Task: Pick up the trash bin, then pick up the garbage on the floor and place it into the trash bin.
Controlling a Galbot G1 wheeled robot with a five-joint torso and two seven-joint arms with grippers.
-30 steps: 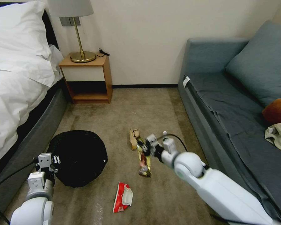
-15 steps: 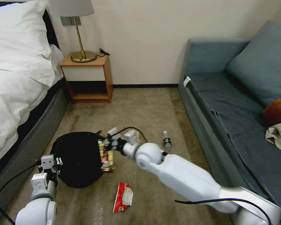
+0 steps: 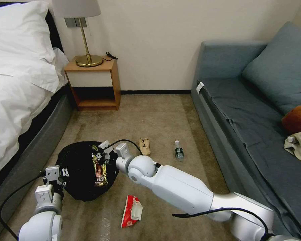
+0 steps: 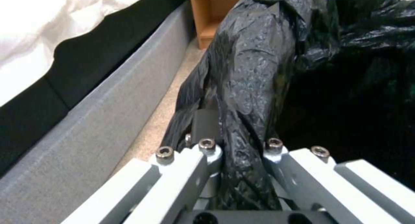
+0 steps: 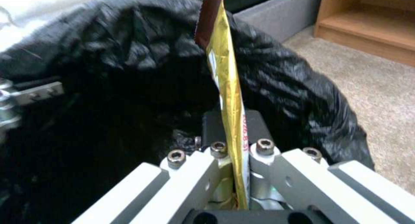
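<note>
The trash bin (image 3: 77,167), lined with a crinkled black bag, hangs low over the carpet beside the bed. My left gripper (image 3: 58,174) is shut on its rim; the left wrist view has the bag's rim (image 4: 242,120) pinched between the fingers. My right gripper (image 3: 98,155) is over the bin's mouth, shut on a yellow-brown snack wrapper (image 3: 99,172) that dangles into the black bag (image 5: 108,71). In the right wrist view the snack wrapper (image 5: 227,88) stands edge-on between the closed fingers. On the carpet lie a red-and-white wrapper (image 3: 132,211), a tan paper bag (image 3: 144,145) and a small clear bottle (image 3: 179,150).
A bed (image 3: 20,93) with a grey base runs along the left, close to the bin. A wooden nightstand (image 3: 93,83) with a brass lamp stands at the back wall. A blue-grey sofa (image 3: 257,117) lines the right side. Open carpet lies between them.
My right arm has swung left with the snack wrapper, from beside the tan paper bag to over the bin's mouth. The bin and left gripper have hardly moved.
</note>
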